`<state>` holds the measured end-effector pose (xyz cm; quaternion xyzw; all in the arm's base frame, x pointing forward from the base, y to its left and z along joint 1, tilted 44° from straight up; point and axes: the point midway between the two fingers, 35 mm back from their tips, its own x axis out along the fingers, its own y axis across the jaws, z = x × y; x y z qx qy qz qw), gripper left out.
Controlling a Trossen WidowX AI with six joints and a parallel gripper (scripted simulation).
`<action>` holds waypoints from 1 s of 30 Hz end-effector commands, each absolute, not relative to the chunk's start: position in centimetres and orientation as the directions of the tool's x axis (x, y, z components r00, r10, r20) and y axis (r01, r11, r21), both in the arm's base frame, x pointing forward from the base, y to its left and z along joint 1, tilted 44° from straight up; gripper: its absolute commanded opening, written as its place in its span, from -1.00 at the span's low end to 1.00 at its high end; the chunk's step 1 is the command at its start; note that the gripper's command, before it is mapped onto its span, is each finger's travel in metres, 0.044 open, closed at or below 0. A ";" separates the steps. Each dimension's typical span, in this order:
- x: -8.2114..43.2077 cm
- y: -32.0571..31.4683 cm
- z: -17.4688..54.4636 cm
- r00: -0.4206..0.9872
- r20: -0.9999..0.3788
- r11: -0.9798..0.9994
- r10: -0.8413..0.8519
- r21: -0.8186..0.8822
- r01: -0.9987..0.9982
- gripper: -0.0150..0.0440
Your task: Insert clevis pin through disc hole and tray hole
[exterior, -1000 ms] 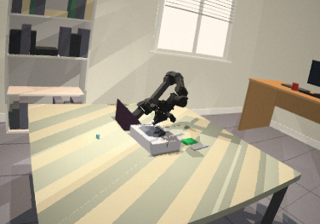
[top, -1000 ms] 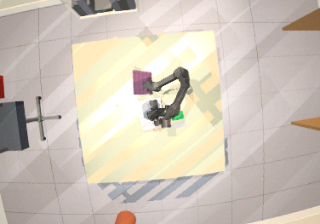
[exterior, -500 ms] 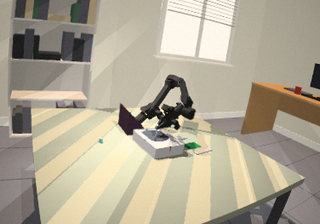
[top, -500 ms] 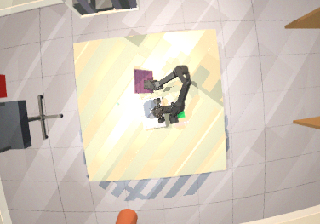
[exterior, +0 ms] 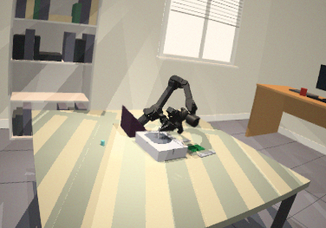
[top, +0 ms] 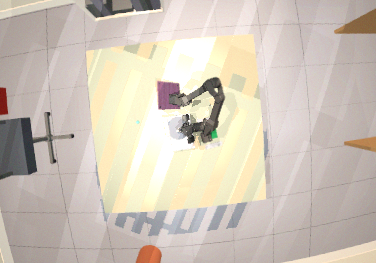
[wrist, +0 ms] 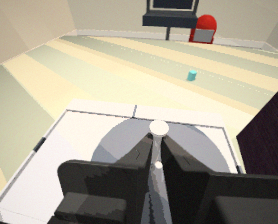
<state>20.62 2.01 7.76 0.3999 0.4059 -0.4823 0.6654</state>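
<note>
The steel pin (wrist: 159,128) is clamped between my gripper's (exterior: 164,129) (wrist: 157,142) fingertips, its head showing above them, over the disc (exterior: 161,139) (wrist: 112,142) lying in the white tray (exterior: 172,154) (wrist: 37,172); I can't tell whether its tip is in the hole.

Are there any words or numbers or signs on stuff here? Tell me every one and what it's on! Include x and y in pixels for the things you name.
None that I can read, on anything here.
The steel tray (exterior: 173,154) (wrist: 35,182) shows no lettering.
The books (exterior: 46,2) on the bookshelf: too small and blurred to tell.
The green block (exterior: 196,147) (top: 214,134): too small to tell.
</note>
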 end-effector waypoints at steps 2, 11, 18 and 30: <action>19.9 1.8 7.7 0.205 -0.922 0.211 -0.328 0.140 0.967 -0.49; 20.0 2.5 7.2 0.205 -0.922 0.211 -0.328 0.140 0.967 -0.49; 19.8 3.0 6.6 0.205 -0.922 0.211 -0.328 0.140 0.967 -0.49; 19.9 2.9 6.7 0.205 -0.922 0.211 -0.328 0.140 0.967 -0.49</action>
